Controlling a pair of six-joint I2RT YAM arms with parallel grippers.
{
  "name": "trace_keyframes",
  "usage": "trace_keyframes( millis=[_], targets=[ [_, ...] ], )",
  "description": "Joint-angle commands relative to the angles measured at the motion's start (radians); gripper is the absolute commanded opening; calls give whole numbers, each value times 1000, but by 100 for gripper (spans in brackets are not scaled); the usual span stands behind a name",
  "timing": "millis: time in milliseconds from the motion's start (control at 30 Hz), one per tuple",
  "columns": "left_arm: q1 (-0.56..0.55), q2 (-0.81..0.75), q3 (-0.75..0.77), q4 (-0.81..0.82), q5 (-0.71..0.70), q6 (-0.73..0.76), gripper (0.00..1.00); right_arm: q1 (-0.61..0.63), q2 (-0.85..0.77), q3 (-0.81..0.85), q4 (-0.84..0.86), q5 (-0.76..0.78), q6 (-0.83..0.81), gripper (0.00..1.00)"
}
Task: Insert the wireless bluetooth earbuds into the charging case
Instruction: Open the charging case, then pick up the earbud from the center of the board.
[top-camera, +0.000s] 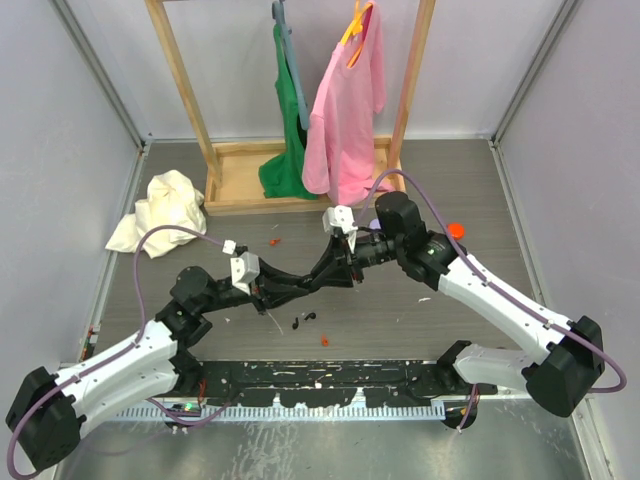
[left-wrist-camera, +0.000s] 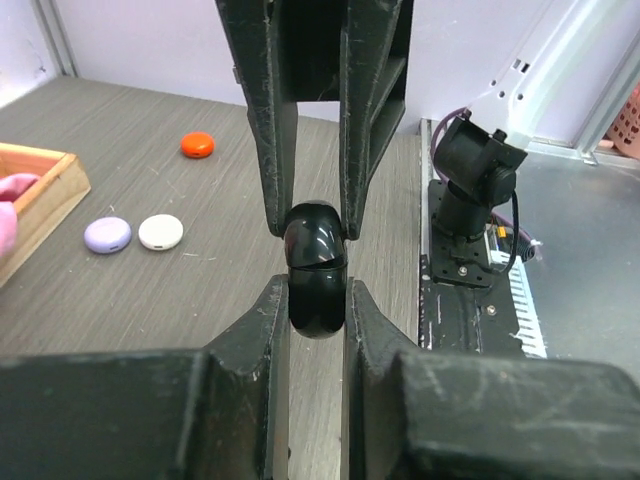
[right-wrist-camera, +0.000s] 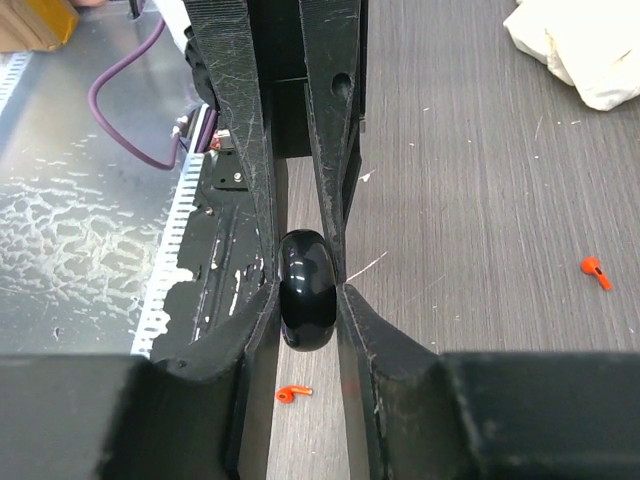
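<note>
A glossy black charging case (left-wrist-camera: 315, 272) hangs above the table, between my two grippers. My left gripper (left-wrist-camera: 318, 298) is shut on its near end, and my right gripper (left-wrist-camera: 312, 218) is opening at its far end. It shows the same way in the right wrist view (right-wrist-camera: 305, 292): the right gripper (right-wrist-camera: 305, 300) is opening around it from below and the left gripper (right-wrist-camera: 298, 232) clamps it from above. A seam shows across the case. Two small black earbuds (top-camera: 305, 320) lie on the table under the arms. The grippers meet at mid-table (top-camera: 318, 277).
An orange earbud (right-wrist-camera: 292, 394) lies under the case and another (right-wrist-camera: 596, 271) to the right. An orange case (left-wrist-camera: 197, 145), a purple case (left-wrist-camera: 108, 235) and a white case (left-wrist-camera: 160, 231) lie on the table. A white cloth (top-camera: 160, 210) and a wooden clothes rack (top-camera: 240, 165) stand behind.
</note>
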Motion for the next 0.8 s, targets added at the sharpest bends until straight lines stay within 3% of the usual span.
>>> trace_keyframes(
  millis=[0, 433, 767],
  targets=[
    [-4, -50, -25, 69, 90, 92, 0, -3, -8, 60, 35, 74, -22, 35],
    [-4, -93, -66, 51, 16, 143, 0, -12, 6, 84, 18, 131, -11, 48],
    [-3, -84, -92, -66, -455, 163, 0, -9, 17, -10, 53, 367, 107, 55]
  ],
)
